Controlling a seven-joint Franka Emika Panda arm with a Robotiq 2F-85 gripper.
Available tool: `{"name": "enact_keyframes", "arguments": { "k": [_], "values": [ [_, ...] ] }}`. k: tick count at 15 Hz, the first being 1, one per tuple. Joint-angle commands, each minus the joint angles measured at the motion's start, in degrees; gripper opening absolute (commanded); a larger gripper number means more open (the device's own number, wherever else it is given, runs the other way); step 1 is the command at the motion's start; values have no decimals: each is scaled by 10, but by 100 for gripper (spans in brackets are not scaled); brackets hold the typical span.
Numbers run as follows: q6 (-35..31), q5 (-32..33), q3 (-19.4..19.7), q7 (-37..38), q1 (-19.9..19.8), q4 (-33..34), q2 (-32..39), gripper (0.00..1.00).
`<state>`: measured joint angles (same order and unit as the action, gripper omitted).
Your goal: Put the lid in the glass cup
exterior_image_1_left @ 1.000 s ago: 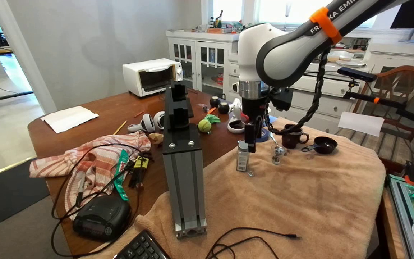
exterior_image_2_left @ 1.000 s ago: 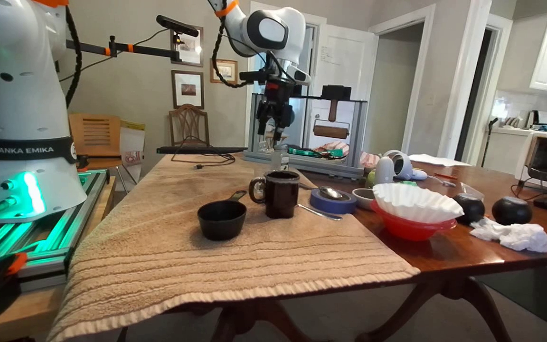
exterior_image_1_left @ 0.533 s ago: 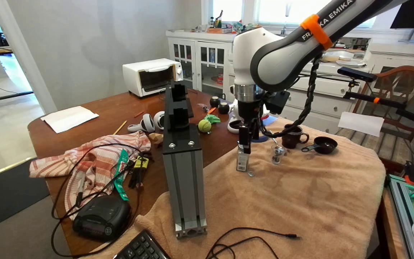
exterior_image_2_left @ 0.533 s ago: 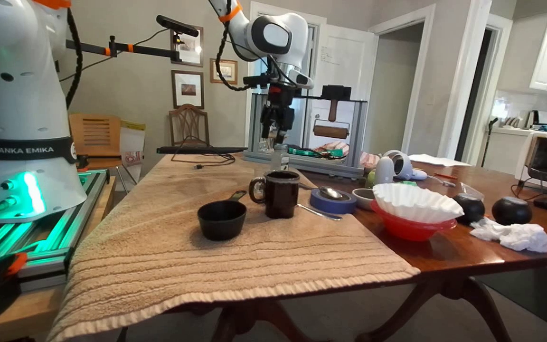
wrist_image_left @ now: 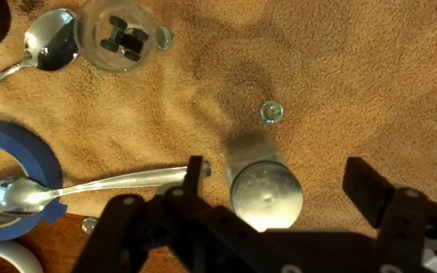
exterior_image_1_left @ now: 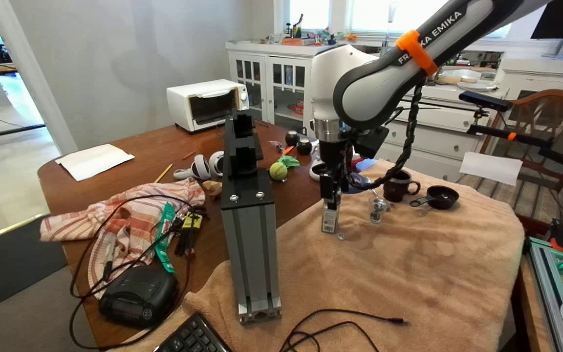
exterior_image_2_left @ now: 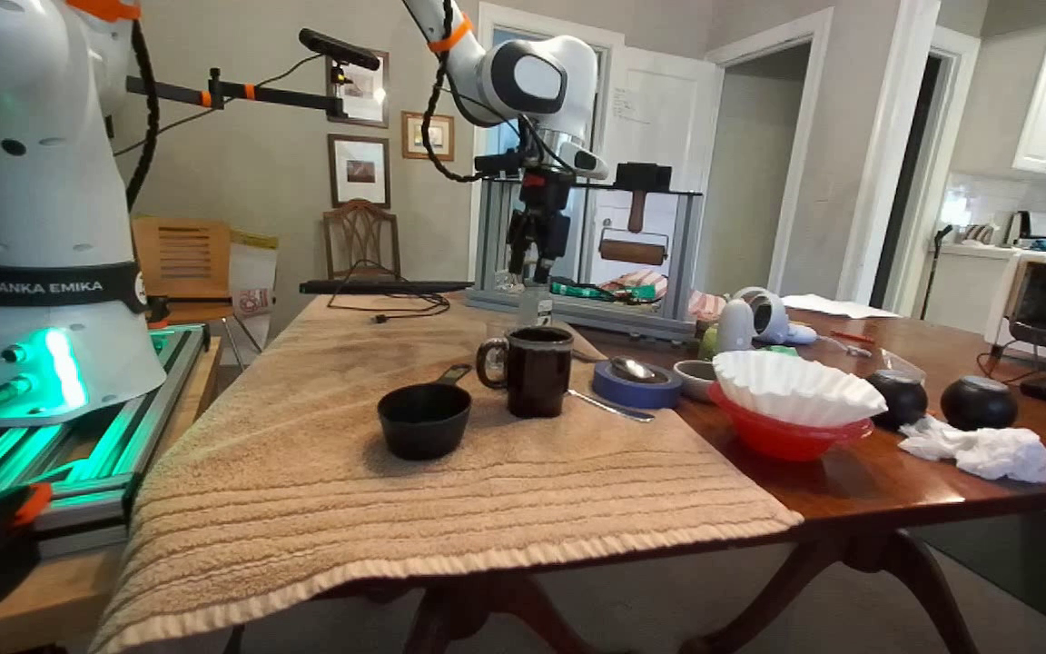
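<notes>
Below me the bench (exterior_image_2_left: 886, 472) carries a towel (wrist_image_left: 355, 76). My end effector (wrist_image_left: 273, 174) is spread wide, the jar (wrist_image_left: 250, 148) at the gap between its fingers (wrist_image_left: 366, 189). The glass (wrist_image_left: 90, 40) stands well apart, to my upper left in the wrist view. The lid (wrist_image_left: 268, 197) caps the jar.

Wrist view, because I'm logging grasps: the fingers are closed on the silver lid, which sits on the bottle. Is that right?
Not quite: the fingers are open, not closed; the wrist view shows a gap on either side of the silver lid, which does sit on the bottle.
</notes>
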<state>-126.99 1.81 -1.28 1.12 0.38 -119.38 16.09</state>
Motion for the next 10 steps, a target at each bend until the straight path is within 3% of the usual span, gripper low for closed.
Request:
{"name": "enact_keyframes", "arguments": {
  "k": [1, 5, 8, 10],
  "values": [
    [4, 10, 6, 16, 8, 19, 19, 94],
    [4, 11, 7, 19, 9, 24, 22, 89],
    [6, 12, 7, 21, 10, 26, 24, 65],
    [6, 12, 7, 22, 11, 28, 26, 56]
  ]
}}
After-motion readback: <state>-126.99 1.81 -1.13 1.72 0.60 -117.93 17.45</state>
